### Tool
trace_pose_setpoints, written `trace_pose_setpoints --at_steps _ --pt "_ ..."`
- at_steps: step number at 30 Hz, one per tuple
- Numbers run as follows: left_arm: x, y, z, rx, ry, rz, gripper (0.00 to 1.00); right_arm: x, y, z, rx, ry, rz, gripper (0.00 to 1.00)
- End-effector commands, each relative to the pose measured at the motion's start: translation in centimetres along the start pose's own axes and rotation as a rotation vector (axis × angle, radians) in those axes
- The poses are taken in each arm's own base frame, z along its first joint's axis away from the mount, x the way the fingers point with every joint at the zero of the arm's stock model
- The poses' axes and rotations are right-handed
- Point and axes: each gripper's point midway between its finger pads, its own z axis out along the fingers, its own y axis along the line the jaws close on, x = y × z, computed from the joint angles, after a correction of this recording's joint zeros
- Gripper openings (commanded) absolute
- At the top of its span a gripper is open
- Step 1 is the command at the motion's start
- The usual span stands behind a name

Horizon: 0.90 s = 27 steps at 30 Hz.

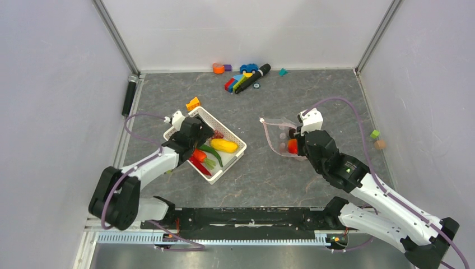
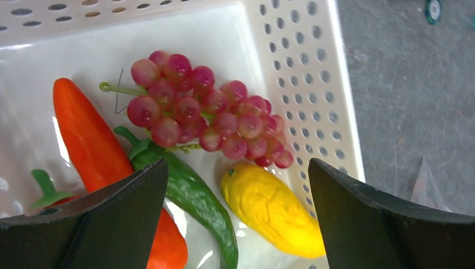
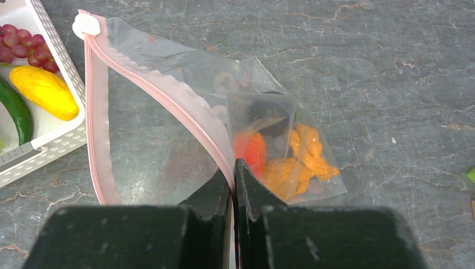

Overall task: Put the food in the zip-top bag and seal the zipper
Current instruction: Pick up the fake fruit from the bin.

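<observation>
A grey, marbled worktop (image 1: 280, 179) is enclosed by pale walls. The left arm (image 1: 151, 165) is stretched over a white perforated basket (image 1: 225, 126), which is set at an angle left of centre. The right arm (image 1: 381, 196) is reached toward the zip-top bag (image 1: 276, 137), which is laid flat on the worktop to the right of the basket and apart from it.

The left fingers (image 2: 101, 224) are spread wide above the basket, and nothing is held between them. The right fingers (image 3: 255, 190) are pressed together on the near end of the bag's mouth, so the plastic is pinched there.

Most of the food is found in the basket: an orange carrot (image 2: 89, 134) lies along one side, a green chilli (image 2: 190, 190) is tucked against it, a bunch of purple-red grapes (image 2: 207, 112) is placed near the perforated wall, and a yellow mango (image 2: 269, 207) is set just below the grapes. Inside the bag, a red piece (image 3: 252, 151), some orange pieces (image 3: 299, 159) and a dark item (image 3: 269, 117) that cannot be identified are gathered at the closed end.

The zipper (image 3: 185, 109) is seen parted, its two pink strips spread into a V from the far end. A white slider (image 3: 85, 23) is seated at the far end.

Coloured blocks and a toy car (image 1: 243, 78) are scattered by the back wall, and an orange block (image 1: 193, 103) is placed just beside the basket's far corner.
</observation>
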Motion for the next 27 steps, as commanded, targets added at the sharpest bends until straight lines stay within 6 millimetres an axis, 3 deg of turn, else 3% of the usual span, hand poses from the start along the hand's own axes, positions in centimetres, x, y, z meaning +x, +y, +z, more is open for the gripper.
trace_pose_setpoints --at_steps 1,9,16,20,27 --pt "-0.5 -1.4 2.4 0.034 -0.009 -0.227 1.0 -1.2 -0.6 -0.3 0.024 -0.041 0.014 0.1" --pt "-0.1 0.4 5.7 -0.061 -0.063 -0.376 0.96 -1.0 -0.8 -0.2 0.039 -0.034 0.007 0.1" --pt "0.8 1.3 7.6 -0.152 -0.046 -0.39 0.88 -1.0 -0.9 -0.2 0.046 -0.034 0.005 0.1" --pt "1.2 1.3 7.9 -0.153 -0.034 -0.398 0.75 -1.0 -1.1 -0.2 0.052 -0.034 0.005 0.1" --pt "1.3 1.5 7.5 -0.143 -0.032 -0.378 0.42 -1.0 -0.9 -0.2 0.043 -0.035 0.009 0.1"
